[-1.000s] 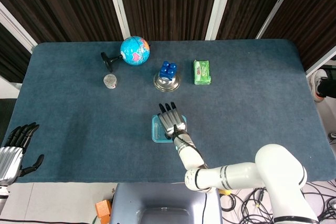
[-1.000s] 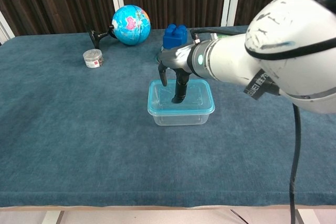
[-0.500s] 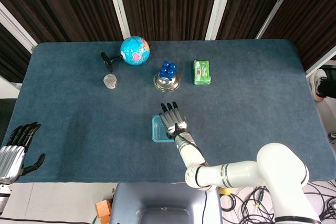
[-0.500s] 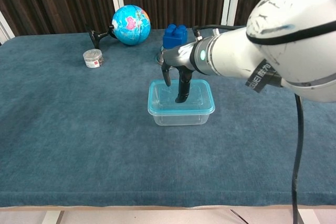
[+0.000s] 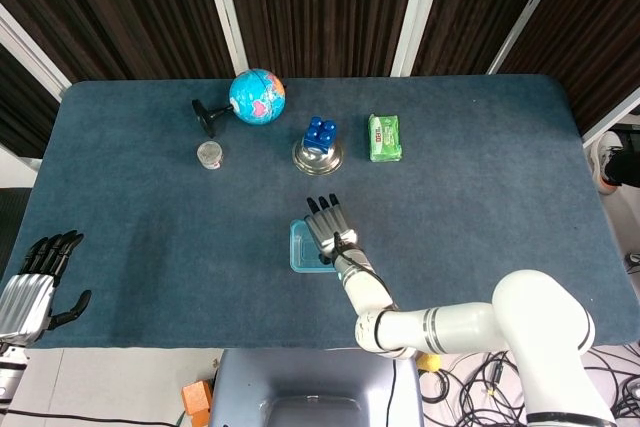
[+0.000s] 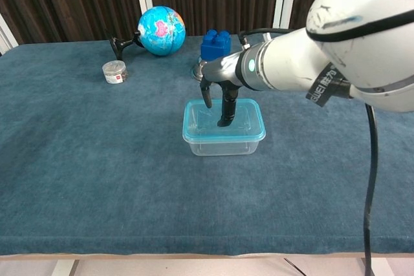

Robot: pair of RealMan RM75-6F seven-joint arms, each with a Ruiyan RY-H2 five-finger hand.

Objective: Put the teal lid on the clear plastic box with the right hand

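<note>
The lid [image 6: 223,134] sits on the box [image 6: 224,145], its teal rim level all round, near the front middle of the bench [image 5: 480,197]. The right hand [image 6: 218,92] is over the lid with its fingers [image 6: 226,109] pointing down and spread, holding nothing; from the chest view the dark fingertips reach the lid's top, though whether they press on it cannot be told. From the head view the same hand [image 5: 327,227] covers most of the lid, only the left edge of the teal showing. Beyond the box, toward the back of the bench, a blue block [image 5: 320,131] stands on a metal dish [image 5: 318,156]; right of that lies a green packet [image 5: 385,137]. Left of the block are a globe [image 5: 257,96] on a black stand [image 5: 206,116], and just in front of the stand a small round jar [image 5: 209,154]. Well left of the box, off the bench's front corner, the left hand [image 5: 30,287] hangs open, fingers apart, empty.
</note>
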